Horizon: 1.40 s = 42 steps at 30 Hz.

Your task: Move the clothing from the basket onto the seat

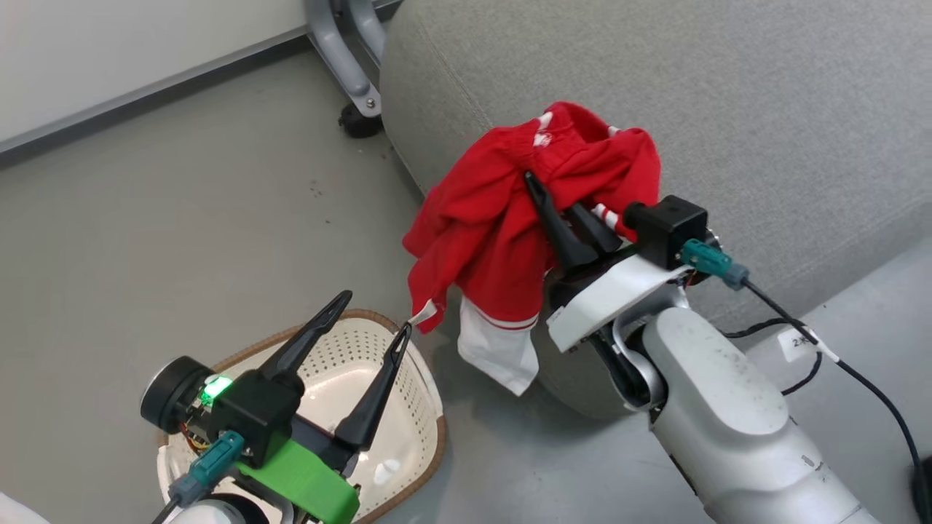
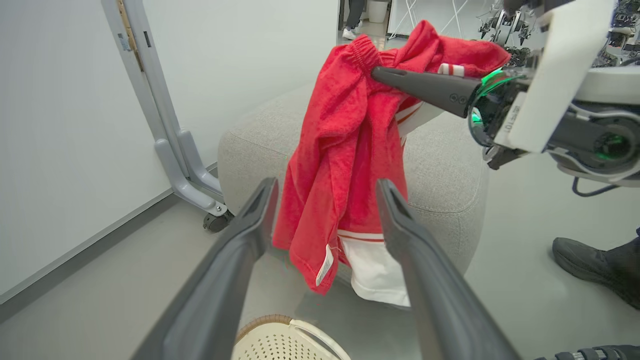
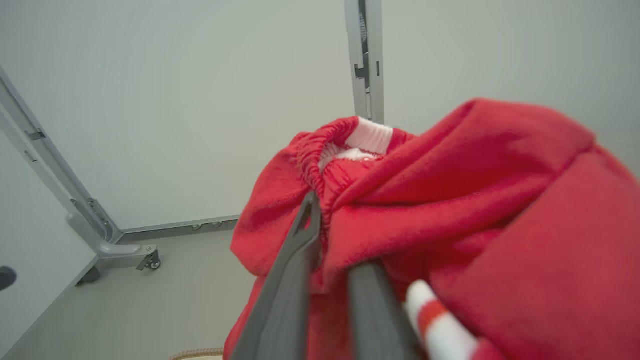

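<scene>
Partly inside the bunched clothing (image 1: 480, 225), right pincer (image 1: 551, 193) fingertips.

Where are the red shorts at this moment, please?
At the head view's centre, the red shorts hang in the air from the right gripper, in front of the grey seat's rounded corner, higher than the basket and to its right.

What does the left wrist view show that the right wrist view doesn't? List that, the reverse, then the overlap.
Left wrist view: the seat, a person's shoe, the open left gripper, and the white panel of the clothing. Right wrist view: the elastic waistband close up, bunched at the right gripper. Both: the clothing held by the right gripper, the wheeled grey frame, a sliver of the basket rim.
</scene>
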Tool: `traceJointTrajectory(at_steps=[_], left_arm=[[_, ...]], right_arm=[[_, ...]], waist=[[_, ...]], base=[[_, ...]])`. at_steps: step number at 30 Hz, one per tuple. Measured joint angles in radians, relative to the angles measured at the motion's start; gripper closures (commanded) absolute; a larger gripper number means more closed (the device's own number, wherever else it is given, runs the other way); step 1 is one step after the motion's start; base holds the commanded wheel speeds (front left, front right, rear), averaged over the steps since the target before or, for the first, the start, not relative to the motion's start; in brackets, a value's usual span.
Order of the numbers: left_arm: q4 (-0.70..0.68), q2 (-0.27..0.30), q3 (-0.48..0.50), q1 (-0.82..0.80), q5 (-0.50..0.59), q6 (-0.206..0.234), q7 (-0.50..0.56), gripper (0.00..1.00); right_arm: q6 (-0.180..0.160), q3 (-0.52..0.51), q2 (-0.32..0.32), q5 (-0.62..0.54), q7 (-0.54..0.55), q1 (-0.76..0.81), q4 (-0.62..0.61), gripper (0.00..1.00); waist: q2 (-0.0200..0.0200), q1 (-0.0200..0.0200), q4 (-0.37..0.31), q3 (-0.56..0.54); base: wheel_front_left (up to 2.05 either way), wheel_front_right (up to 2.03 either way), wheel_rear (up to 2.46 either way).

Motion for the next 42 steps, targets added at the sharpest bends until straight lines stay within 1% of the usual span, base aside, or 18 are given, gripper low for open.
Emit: traceJointTrajectory(at_steps=[6,12,16,20,23,27,30,32,34,35,36,37,40,42], left_arm=[[-0.047,0.014,-0.007,-0.046,0.018,-0.011,0.033,0.0],[-0.094,0.03,-0.011,-0.116,0.041,-0.035,0.06,0.0],[-0.12,0.04,-0.006,-0.164,0.06,-0.049,0.073,0.0],[-0.146,0.049,-0.003,-0.209,0.072,-0.067,0.081,0.0],[-0.162,0.062,0.008,-0.238,0.081,-0.07,0.081,0.0],[-0.186,0.071,0.026,-0.263,0.088,-0.072,0.079,0.0],[-0.192,0.078,0.029,-0.273,0.09,-0.078,0.074,0.0],[-0.191,0.079,0.027,-0.278,0.092,-0.08,0.07,0.0],[-0.185,0.079,0.018,-0.278,0.095,-0.087,0.067,0.0],[-0.184,0.078,0.014,-0.279,0.095,-0.088,0.063,0.0],[-0.181,0.077,0.01,-0.279,0.096,-0.089,0.059,0.0],[-0.178,0.075,0.007,-0.279,0.096,-0.09,0.057,0.0],[-0.17,0.072,-0.001,-0.283,0.109,-0.097,0.048,0.0],[-0.163,0.068,-0.007,-0.284,0.115,-0.097,0.039,0.0]], right_arm=[[0.0,-0.161,-0.021,-0.037,0.0,0.004,-0.028,1.0],[0.0,-0.32,-0.058,-0.063,0.0,-0.075,-0.039,1.0],[0.0,-0.418,-0.101,-0.078,0.0,-0.158,-0.037,1.0],[0.0,-0.511,-0.166,-0.103,0.0,-0.243,-0.026,1.0],[0.0,-0.563,-0.217,-0.118,-0.001,-0.305,-0.01,1.0],[0.0,-0.597,-0.265,-0.14,-0.001,-0.374,0.032,1.0],[0.0,-0.601,-0.274,-0.147,0.0,-0.401,0.098,1.0],[0.0,-0.604,-0.267,-0.15,0.008,-0.407,0.16,1.0],[0.0,-0.609,-0.246,-0.141,0.008,-0.407,0.223,1.0],[0.0,-0.61,-0.241,-0.143,0.008,-0.407,0.243,0.77],[0.0,-0.614,-0.235,-0.143,0.006,-0.407,0.266,0.32],[0.0,-0.621,-0.229,-0.144,0.005,-0.406,0.286,0.0],[0.0,-0.636,-0.214,-0.149,0.003,-0.396,0.324,0.0],[0.0,-0.644,-0.206,-0.149,0.0,-0.377,0.326,0.0]], waist=[[0.0,0.0001,-0.037,0.072],[0.0,0.0001,-0.036,0.153],[0.0,0.0001,-0.019,0.212],[0.0,0.0001,0.008,0.268],[0.0,0.0001,0.032,0.309],[0.0,0.0001,0.065,0.362],[0.0,0.0001,0.089,0.398],[0.0,0.0001,0.103,0.419],[0.0,0.0001,0.119,0.438],[0.0,0.0001,0.125,0.445],[0.0,0.0001,0.132,0.453],[0.0,0.0001,0.139,0.46],[0.0,0.0,0.154,0.472],[0.0,0.0001,0.162,0.474]], base=[[0.0,0.0,0.0],[0.0,0.0,0.0],[0.0,0.0,0.0],[0.0,0.0,0.0],[0.0,0.0,0.0],[0.0,0.0,0.0],[0.0,0.0,0.0],[0.0,0.0,0.0],[0.0,0.0,0.0],[0.0,0.0,0.0],[0.0,0.0,0.0],[0.0,0.0,0.0],[0.0,0.0,0.0],[0.0,0.0,0.0]])
